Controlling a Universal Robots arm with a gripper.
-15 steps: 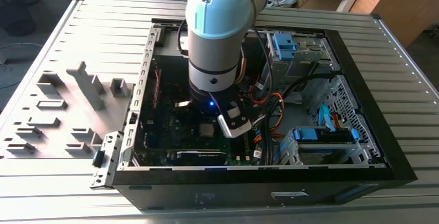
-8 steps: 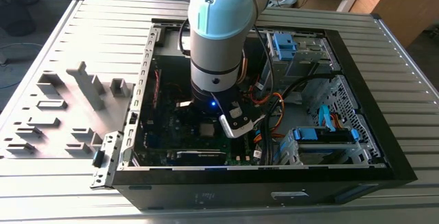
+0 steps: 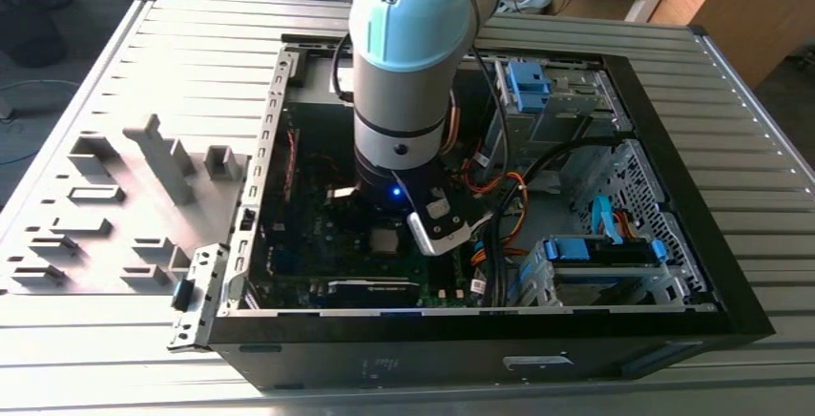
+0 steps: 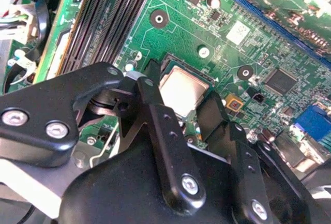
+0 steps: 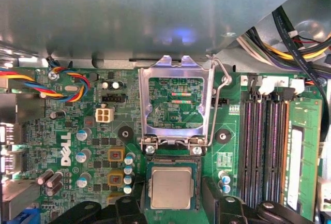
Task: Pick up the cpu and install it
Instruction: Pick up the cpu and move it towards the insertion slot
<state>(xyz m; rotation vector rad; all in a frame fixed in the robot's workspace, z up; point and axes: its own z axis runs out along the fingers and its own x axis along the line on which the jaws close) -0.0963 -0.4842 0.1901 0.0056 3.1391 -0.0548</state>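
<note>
While the cpu [image 5: 171,187] lies flat in its socket [image 5: 171,165] below the raised load plate [image 5: 176,105], the claw [image 5: 173,195] straddles it, released, fingers clear.

Even daylight brightens the ribbed grey metal table [image 3: 191,72]; the black computer case [image 3: 319,354] is shadowed inside; glare washes the green motherboard [image 4: 181,38].
</note>
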